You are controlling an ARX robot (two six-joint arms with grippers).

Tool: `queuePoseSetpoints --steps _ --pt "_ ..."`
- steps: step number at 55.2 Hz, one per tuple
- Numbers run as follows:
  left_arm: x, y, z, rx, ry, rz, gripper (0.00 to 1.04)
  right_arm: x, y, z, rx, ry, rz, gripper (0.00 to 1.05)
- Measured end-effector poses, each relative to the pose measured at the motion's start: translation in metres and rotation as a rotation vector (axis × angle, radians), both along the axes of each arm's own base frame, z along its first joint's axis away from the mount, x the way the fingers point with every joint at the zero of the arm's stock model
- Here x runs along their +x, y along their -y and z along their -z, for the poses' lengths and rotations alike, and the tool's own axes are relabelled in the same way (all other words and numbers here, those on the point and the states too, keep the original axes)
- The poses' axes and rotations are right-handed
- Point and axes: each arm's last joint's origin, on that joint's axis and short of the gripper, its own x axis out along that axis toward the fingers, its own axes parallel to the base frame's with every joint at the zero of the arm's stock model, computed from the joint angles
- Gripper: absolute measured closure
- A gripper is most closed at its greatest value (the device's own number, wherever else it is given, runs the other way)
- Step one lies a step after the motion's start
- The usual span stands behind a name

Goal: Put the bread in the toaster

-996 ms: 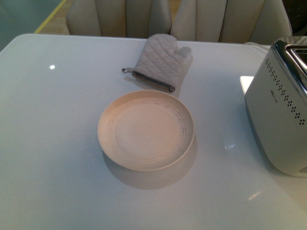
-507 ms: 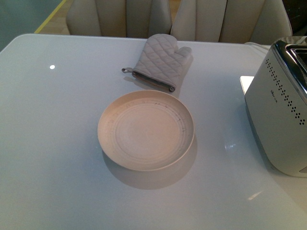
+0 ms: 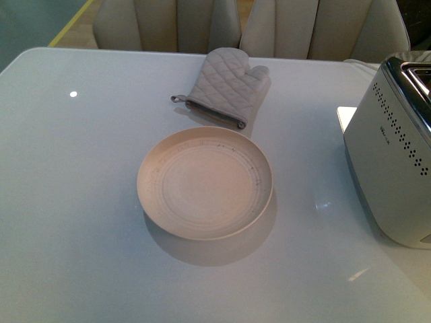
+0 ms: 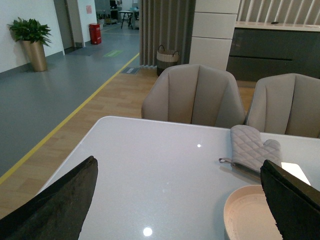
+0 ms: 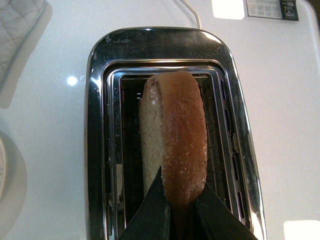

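Basically, left gripper (image 4: 180,200) hung above the desk (image 3: 81,202) with jaws spread wide, nothing between them, dark fingers (image 4: 55,205) visible at both edges of the left wrist view. Front view showed neither arm. On the white desk, near the middle, sat a round cream plate (image 3: 205,183), bare. Just behind it, apart from the rim, lay a grey quilted oven mitt (image 3: 225,87), thumb pointing toward the right side. Beige chairs (image 3: 168,23) stood along the far edge of the desk. Further right, at the desk's right edge, stood the white toaster (image 3: 390,155), dotted side facing the plate, chrome top partly cut off by the frame. Right wrist view looked straight down on the toaster's chrome top (image 5: 170,130). Bread (image 5: 175,140) stood on edge, crust side up, over the open slot and lined up along it; how deep it sat could not be told. Right gripper (image 5: 177,210) had its jaws pinching the bread at the near end, one finger on each side of the slice.
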Motion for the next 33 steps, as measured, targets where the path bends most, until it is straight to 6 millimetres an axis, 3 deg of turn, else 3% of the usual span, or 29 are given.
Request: queuePoseSetpoints --steps 9,23,33 --pt "0.0 0.0 0.0 0.0 0.0 0.0 0.07 0.001 0.0 0.013 0.003 -0.018 -0.002 1.01" --pt "0.0 0.0 0.0 0.0 0.0 0.0 0.07 -0.006 0.001 0.022 0.021 -0.019 -0.003 0.63" --pt "0.0 0.0 0.0 0.0 0.0 0.0 0.07 -0.018 0.005 0.009 0.064 0.056 0.002 0.35"
